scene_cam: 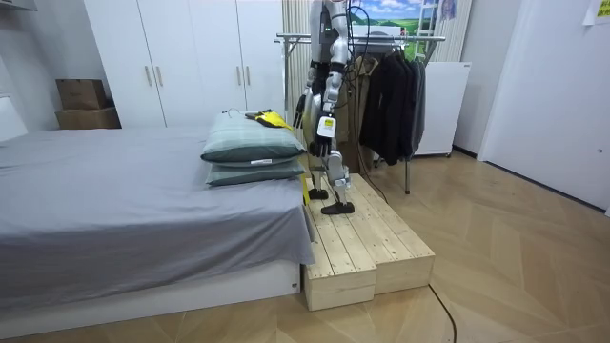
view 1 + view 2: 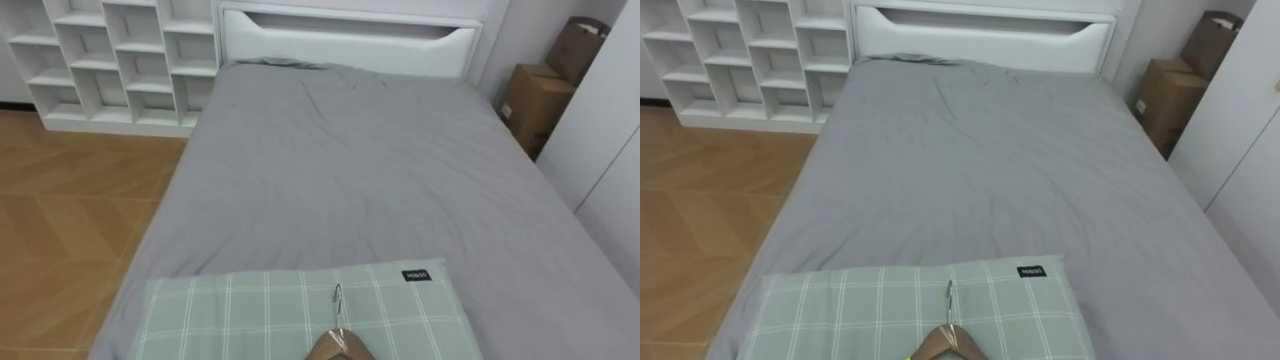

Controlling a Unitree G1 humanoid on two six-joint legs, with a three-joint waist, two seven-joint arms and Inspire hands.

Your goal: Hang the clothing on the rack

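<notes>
A wooden hanger with a metal hook lies on the green checked pillow at the near end of the grey bed. The hook points toward the headboard. In the room view a yellow garment lies on top of two stacked pillows, right in front of the robot. The robot stands on a wooden platform beside the bed and faces it. Its left hand hangs low at its side. Its right hand is a little higher, by the pillows.
Behind the robot stands a clothes rack with dark garments on it. White shelves stand to the left of the headboard, cardboard boxes to its right. White wardrobes line the wall.
</notes>
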